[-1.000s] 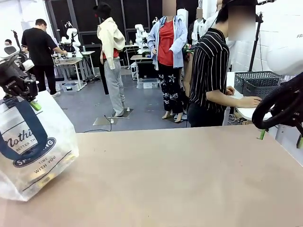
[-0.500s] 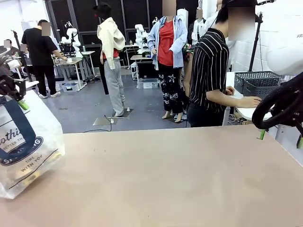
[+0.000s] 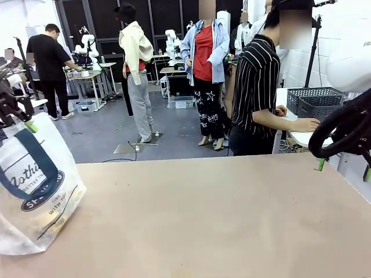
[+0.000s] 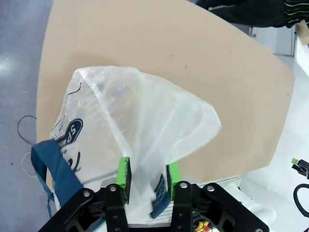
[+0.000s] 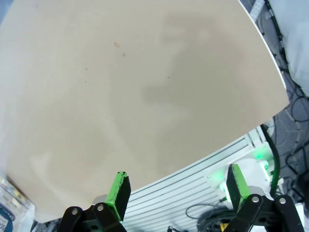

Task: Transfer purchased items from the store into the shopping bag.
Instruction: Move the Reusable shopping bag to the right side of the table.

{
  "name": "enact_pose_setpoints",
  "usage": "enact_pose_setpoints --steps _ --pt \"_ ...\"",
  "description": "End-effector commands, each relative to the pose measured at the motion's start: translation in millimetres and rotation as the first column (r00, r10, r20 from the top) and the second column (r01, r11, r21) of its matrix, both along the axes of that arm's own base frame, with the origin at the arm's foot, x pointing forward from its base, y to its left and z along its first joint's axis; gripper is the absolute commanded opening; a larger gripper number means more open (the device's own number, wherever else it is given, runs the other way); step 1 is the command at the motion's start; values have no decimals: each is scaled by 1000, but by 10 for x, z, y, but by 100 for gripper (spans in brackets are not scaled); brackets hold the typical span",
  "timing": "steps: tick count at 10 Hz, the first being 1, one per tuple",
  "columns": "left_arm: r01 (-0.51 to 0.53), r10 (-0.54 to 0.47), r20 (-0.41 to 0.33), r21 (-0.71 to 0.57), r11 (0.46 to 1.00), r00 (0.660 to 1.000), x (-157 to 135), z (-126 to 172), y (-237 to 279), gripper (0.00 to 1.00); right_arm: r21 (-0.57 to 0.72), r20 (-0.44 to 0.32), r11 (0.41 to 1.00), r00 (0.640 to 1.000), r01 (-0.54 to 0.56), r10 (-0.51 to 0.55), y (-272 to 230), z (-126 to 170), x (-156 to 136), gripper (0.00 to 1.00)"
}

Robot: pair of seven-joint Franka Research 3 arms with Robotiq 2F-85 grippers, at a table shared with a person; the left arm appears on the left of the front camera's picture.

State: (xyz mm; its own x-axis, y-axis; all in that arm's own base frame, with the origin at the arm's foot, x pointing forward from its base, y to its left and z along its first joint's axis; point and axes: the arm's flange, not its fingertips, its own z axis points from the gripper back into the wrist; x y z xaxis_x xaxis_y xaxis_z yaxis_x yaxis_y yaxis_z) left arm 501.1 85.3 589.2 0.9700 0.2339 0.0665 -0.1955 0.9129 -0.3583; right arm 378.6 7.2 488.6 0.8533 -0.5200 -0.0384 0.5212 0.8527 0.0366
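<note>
At the desk's [image 3: 220,214] left edge the shopping bag [image 3: 35,185] has swung back rightward, its top film slack between the left claw's [image 4: 147,180] half-parted pads, suggesting release; the right claw [image 5: 175,189] gapes empty.

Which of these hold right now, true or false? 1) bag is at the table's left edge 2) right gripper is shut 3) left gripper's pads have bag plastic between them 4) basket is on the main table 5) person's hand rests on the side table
1) True: the bag sits at the left edge of the table.
2) False: the right gripper is open, over bare table.
3) True: the left gripper has bag film between its pads.
4) False: the basket is on the side table at far right.
5) True: the person's hand rests on the side table.
</note>
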Motion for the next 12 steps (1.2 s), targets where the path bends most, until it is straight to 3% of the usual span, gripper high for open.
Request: enact_pose_setpoints --steps 1,4,6,9,12 --pt "-30 25 88 56 998 996 -87 212 -206 100 -18 -12 1000 1000 -13 13 -19 23 23 100" --pt "-27 -37 289 213 977 957 -267 706 -814 100 -18 -12 1000 1000 -13 13 -19 23 23 100" --pt "131 -241 316 331 935 918 -187 845 -1531 100 -18 -12 1000 1000 -13 13 -19 23 23 100" --pt "329 -429 196 396 857 882 280 615 -2586 100 -18 -12 1000 1000 -13 13 -19 23 23 100" --pt "470 -536 110 359 807 837 749 34 -3211 100 -18 -12 1000 1000 -13 13 -19 23 23 100"
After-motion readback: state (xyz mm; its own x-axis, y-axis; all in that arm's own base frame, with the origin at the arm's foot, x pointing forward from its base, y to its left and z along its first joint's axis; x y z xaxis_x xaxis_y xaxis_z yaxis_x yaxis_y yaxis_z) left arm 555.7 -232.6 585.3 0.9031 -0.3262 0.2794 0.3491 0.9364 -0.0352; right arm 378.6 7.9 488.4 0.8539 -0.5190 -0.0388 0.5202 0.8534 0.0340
